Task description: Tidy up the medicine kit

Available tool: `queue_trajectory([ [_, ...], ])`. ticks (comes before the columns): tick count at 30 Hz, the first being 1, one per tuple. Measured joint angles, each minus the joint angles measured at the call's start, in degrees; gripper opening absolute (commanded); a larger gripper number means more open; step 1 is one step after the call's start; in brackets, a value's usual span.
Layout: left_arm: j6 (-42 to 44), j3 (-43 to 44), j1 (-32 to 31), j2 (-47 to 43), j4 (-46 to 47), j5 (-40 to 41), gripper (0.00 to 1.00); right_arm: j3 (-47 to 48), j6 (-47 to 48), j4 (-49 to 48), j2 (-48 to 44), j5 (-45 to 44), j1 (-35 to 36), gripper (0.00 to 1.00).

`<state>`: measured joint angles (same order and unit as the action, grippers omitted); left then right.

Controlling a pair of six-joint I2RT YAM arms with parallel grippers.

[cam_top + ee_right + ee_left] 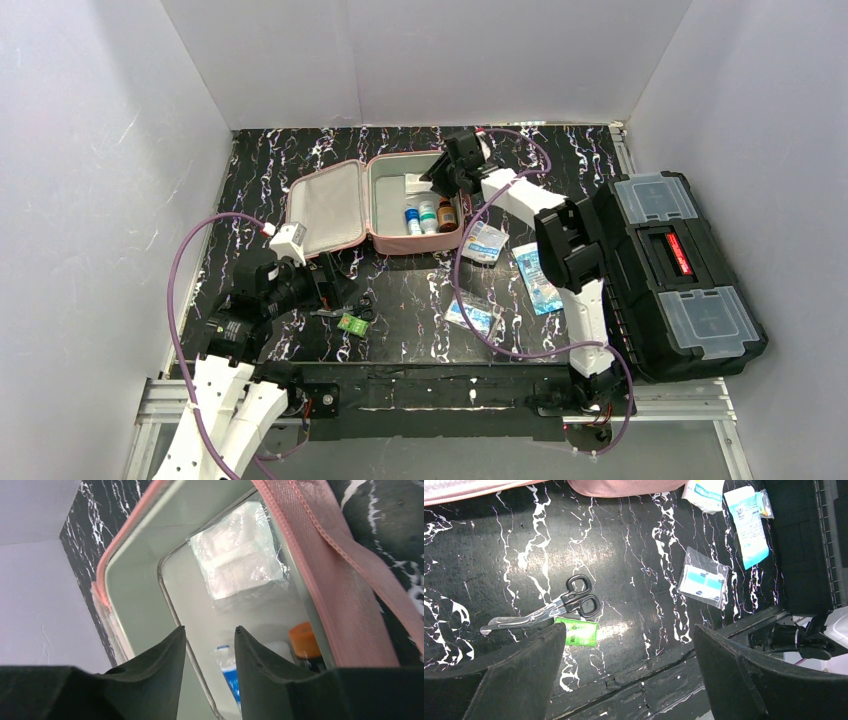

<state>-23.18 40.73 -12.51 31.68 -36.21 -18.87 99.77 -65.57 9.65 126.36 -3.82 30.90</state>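
You were packing: your right gripper (pixel 210 630) hung over the open medicine kit (pixel 325 205), jaws half parted, holding nothing. Your left gripper (pixel 629 630) gaped wide, empty. Next, probably, you needed the packet (pixel 484 241) just beside the kit.

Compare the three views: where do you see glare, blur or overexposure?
Top external: evenly lit, sharp. Left wrist: lamp glare on the glossy table beside the scissors; its fingers plain dark shapes. Right wrist: the clear packet inside the medicine kit is washed out white; fingers silhouetted.

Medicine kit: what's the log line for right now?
medicine kit open | right fingers apart, empty, over kit | left fingers wide open, near scissors
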Motion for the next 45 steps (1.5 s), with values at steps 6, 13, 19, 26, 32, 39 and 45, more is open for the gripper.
queue_trajectory([
  [6, 0.0, 0.0, 0.0, 0.0, -0.1, 0.2, 1.0, -2.3, 5.1, 3.6, -7.9, -0.1, -0.2, 0.55],
  [13, 0.0, 0.0, 0.0, 0.0, -0.1, 0.5, 0.99, -11.2, 11.2, 6.7, -19.9, -0.8, -0.6, 0.59],
  [19, 0.0, 0.0, 0.0, 0.2, -0.3, 1.3, 1.0, -18.4, 15.7, 10.1, -28.3, -1.7, -1.8, 0.61],
  [26, 0.0, 0.0, 0.0, 0.4, -0.3, 1.9, 0.99, -26.5, 21.3, 14.5, -37.3, -5.4, -2.4, 0.66],
  [32, 0.0, 0.0, 0.0, 0.6, -0.3, 2.1, 0.99, -33.3, 23.8, 16.0, -41.9, -7.5, -2.4, 0.71],
  [39, 0.0, 0.0, 0.0, 1.0, -0.3, 2.2, 0.99, -40.1, 23.7, 16.0, -42.2, -7.8, -2.8, 0.71],
  [45, 0.0, 0.0, 0.0, 1.4, -0.3, 2.2, 0.99, -40.4, 22.8, 15.4, -39.2, -7.8, -3.6, 0.71],
])
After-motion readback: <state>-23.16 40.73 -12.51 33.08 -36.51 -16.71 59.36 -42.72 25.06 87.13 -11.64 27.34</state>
